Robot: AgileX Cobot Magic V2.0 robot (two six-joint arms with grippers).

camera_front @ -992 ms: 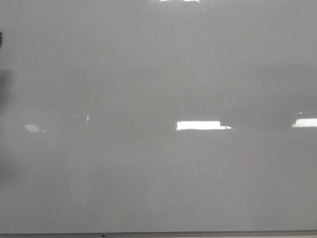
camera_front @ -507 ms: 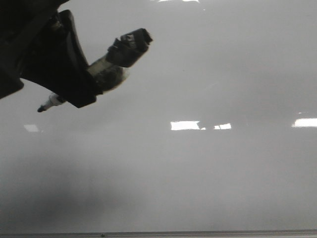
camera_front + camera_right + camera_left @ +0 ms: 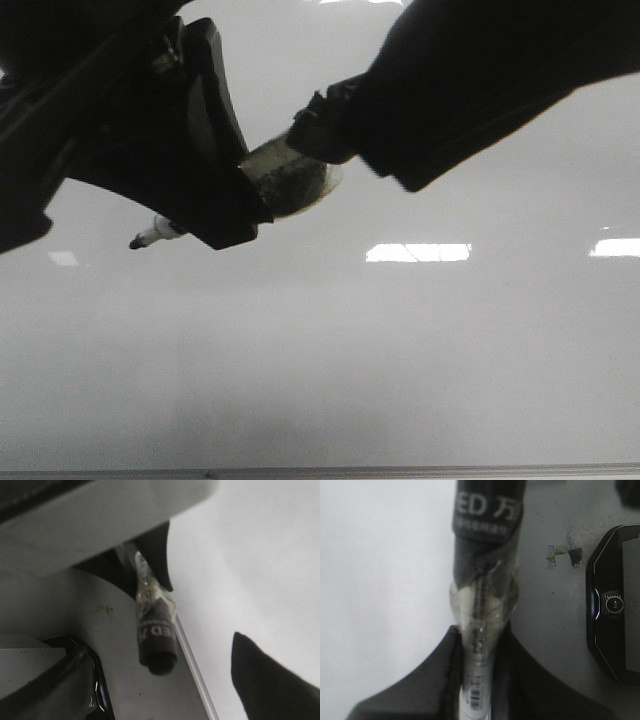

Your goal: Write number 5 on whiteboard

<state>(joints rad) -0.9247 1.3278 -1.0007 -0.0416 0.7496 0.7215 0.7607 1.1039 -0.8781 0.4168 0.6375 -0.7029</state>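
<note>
The whiteboard (image 3: 400, 350) fills the front view, pale grey and glossy; no number 5 or any marker line shows on it. My left gripper (image 3: 235, 215) comes in from the upper left and is shut on a marker (image 3: 290, 175), its tip (image 3: 135, 242) pointing down-left. In the left wrist view the marker (image 3: 482, 595) stands clamped in the left gripper (image 3: 480, 635). My right gripper (image 3: 340, 130) reaches in from the upper right and covers the marker's dark cap end. In the right wrist view the cap (image 3: 157, 645) hangs free, well apart from the dark finger (image 3: 260, 680) at the lower right.
Bright rectangular glare patches (image 3: 418, 252) lie on the board. A thin grey rail (image 3: 400, 470) runs along its bottom edge. A black rounded device (image 3: 615, 605) lies on the grey surface beside the board, also in the right wrist view (image 3: 97, 690).
A second ago the board was bare. The left gripper came in with the marker, then shifted right and down. The right arm has entered from the upper right, reaching the cap end.
</note>
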